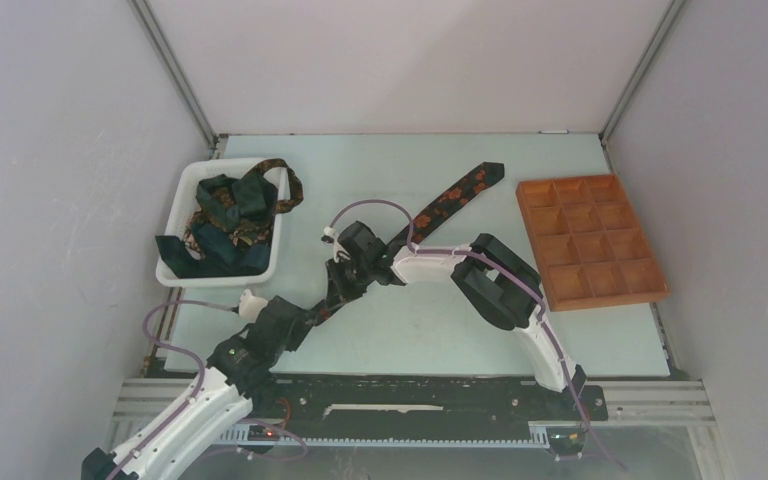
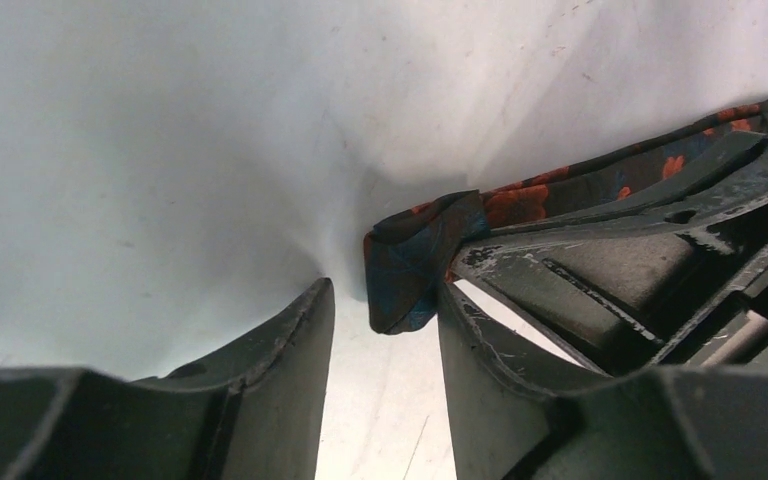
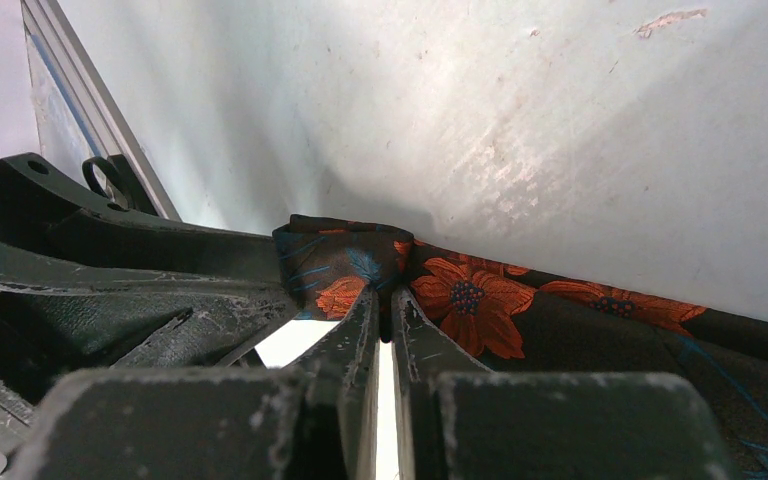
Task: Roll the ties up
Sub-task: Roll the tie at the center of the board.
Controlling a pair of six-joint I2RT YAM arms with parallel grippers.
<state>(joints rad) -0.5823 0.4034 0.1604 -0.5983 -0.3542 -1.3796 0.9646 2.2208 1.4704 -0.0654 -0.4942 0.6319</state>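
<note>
Closest in, the right pincer [image 3: 382,300] is clamped on the doubled-over near end of the floral tie [image 3: 470,300], probably pinning that first fold so a roll can start. The left pincer [image 2: 385,300] stands parted just before the same fold, gripping nothing, seemingly ready to assist. The tie's length lies diagonally across the surface [image 1: 430,330] toward the compartment tray [image 1: 531,240]. Other ties [image 1: 225,215] wait in the white bin [image 1: 185,200].

Left arm [image 1: 200,405], right arm [image 1: 428,266]: white shells, black joints, lilac cables [image 1: 163,345] looped alongside. Left claw [image 2: 382,300], right claw [image 3: 385,300]: matte black fingers [image 2: 280,360], scuffed, dusty-edged.
</note>
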